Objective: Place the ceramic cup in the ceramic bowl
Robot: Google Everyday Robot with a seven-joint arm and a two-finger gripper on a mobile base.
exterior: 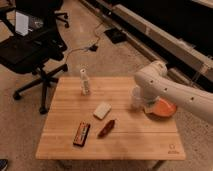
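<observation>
Little of the task can be judged done: the ceramic cup is seen on the tabletop, just beside the ceramic bowl and not inside it. The claw is positioned low at the cup and is largely hidden by the arm; whether it is wide, narrow or gripping cannot be told. Lifting the cup and setting it in the bowl are left.

Wooden table: bottle, block, packet, red item, cup, bowl; claw by cup.
</observation>
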